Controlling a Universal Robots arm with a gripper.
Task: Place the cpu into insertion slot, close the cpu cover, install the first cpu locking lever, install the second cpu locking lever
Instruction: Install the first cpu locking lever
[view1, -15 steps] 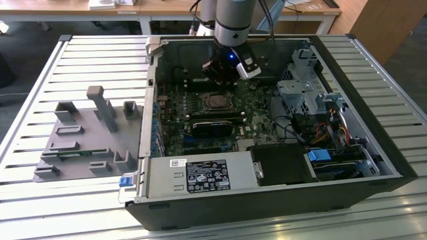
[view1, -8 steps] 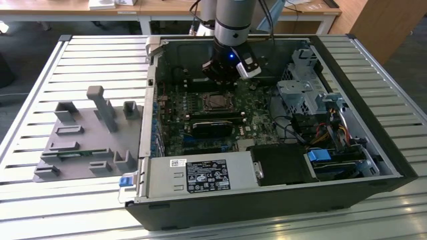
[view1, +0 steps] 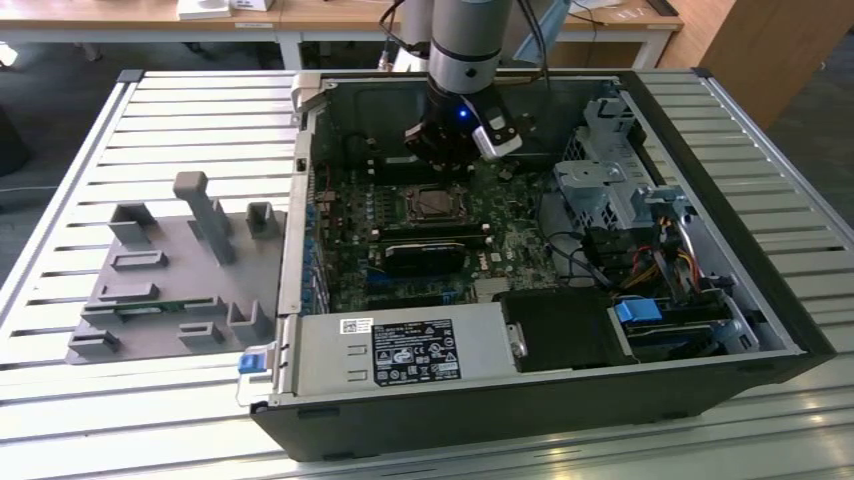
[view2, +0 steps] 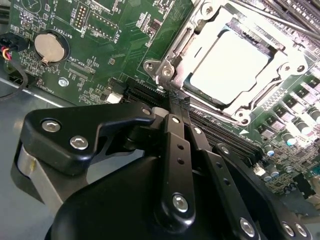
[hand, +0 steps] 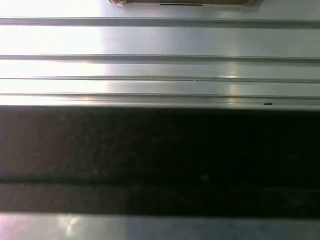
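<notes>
1. Though idle at the exterior view's left, worth noting first: grey holder tray with upright posts and pockets, resting on the slatted metal surface, well apart from the work.
2. Next along: open computer case lying on its side, green circuit board facing up.
3. Near the middle of the board: insertion slot, with the cpu seated flat inside. Dull silvery top showing through the window of the cpu cover, seemingly folded down around it. Along one edge of the socket, the thin rod of what looks like a locking lever; latched or free, cannot tell.
4. Just beside the slot: claw hanging low over the board. Seen in the second wrist view with tips pressed together and nothing between them, near the socket's corner; touching or not, cannot tell.
5. Handling, as a judgement:
   - Chip: light, stiff and slick on top, with a fragile contact face. Best taken by two opposite edges, kept level, never squeezed hard or dragged.
   - Cover: probably thin springy sheet. Best pushed on the frame rim, away from the window.
6. At the exterior view's right: silvery drive cage and bundled cables, clear of the claw.
</notes>
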